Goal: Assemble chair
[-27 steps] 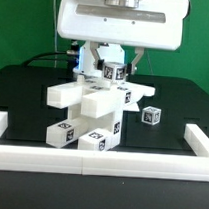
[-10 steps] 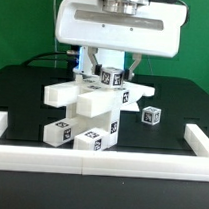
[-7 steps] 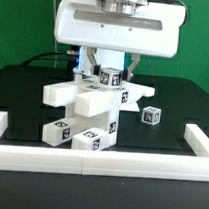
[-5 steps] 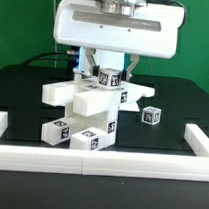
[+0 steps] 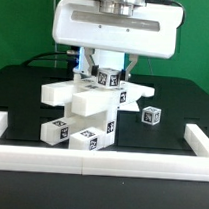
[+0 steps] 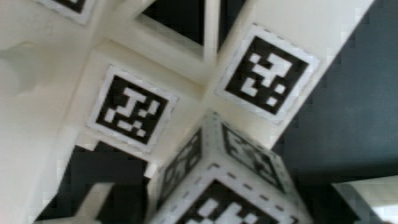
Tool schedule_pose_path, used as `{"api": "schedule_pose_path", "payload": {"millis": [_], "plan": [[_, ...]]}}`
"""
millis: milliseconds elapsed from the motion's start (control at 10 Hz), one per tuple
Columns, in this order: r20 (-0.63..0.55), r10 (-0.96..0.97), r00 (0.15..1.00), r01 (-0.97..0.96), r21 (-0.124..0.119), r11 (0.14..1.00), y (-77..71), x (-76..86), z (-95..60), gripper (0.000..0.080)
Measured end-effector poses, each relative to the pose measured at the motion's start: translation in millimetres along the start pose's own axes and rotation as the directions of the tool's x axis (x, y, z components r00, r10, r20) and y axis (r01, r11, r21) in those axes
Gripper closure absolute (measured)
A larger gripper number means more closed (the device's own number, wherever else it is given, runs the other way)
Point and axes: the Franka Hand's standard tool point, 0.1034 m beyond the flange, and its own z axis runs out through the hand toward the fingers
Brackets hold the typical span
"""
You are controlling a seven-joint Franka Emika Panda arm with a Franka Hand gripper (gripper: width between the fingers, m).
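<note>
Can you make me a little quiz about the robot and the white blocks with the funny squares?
1. Pick one: in the exterior view, the small loose white plastic cube with a black-and-white tag sits on which side of the stacked white blocky plastic chair parts? A left, B right.
2. Fill in: the flat table is coloured ____.
3. True or false: the robot's tool is far away from every block.
Key: 1 B. 2 black. 3 false; it is shut on a small tagged white cube.
</note>
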Motion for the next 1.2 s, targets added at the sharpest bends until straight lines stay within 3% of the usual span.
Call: {"api": "schedule_pose_path", "payload": {"millis": [100,200,900,1200], "plan": [[0.000,0.000,1.000,0.000,0.000,1.000,0.0,0.0,0.0,0.0236],[0.000,0.000,1.000,0.000,0.000,1.000,0.0,0.0,0.0,0.0176],[0.000,0.000,1.000,0.000,0.000,1.000,0.0,0.0,0.0,0.0150],[0.001,-0.070,0.998,0.070,0.011,0.997,1.5,-5.1,-3.5,0.0150]]}}
